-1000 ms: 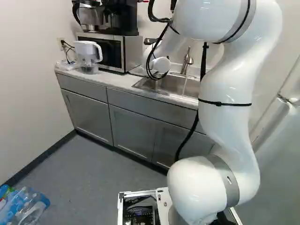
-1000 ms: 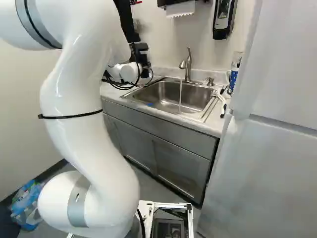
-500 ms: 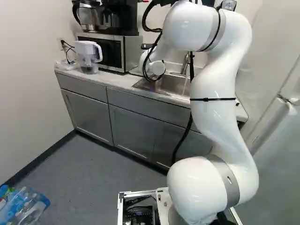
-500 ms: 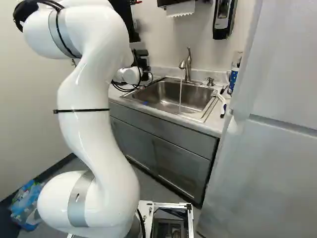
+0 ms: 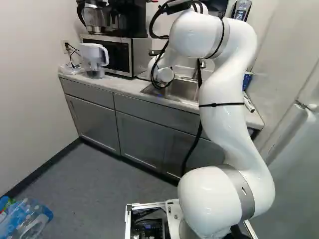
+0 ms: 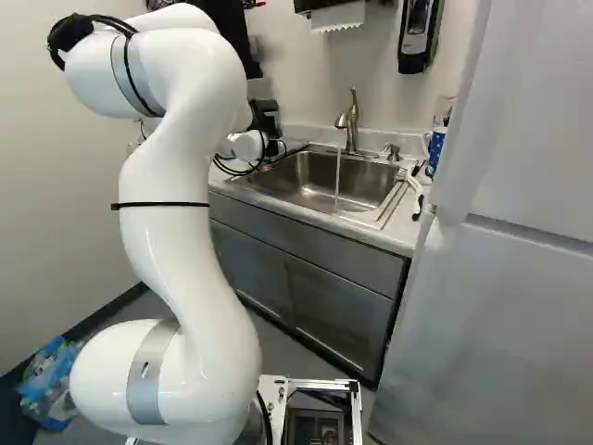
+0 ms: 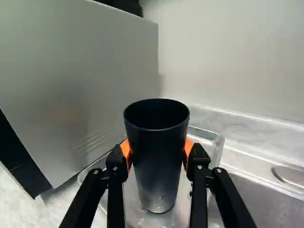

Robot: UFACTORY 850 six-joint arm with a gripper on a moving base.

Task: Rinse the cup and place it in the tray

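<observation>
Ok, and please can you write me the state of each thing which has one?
Gripper: shut on the cup.
Cup: upright over the tray; whether it touches, I cannot tell.
Faucet: running into the sink.
Cabinet doors: shut.
Microwave: door shut.
Pitcher: upright on the counter.

dark navy cup (image 7: 157, 166), orange pads (image 7: 188, 146) on black fingers (image 7: 116, 160), white arm (image 5: 224, 124) with black bands (image 5: 222, 104) and grey rings (image 5: 240, 187), grey cabinets (image 5: 142, 140) mid-frame in left base view, blue white-dotted container (image 6: 436, 145) upper right of right base view
</observation>
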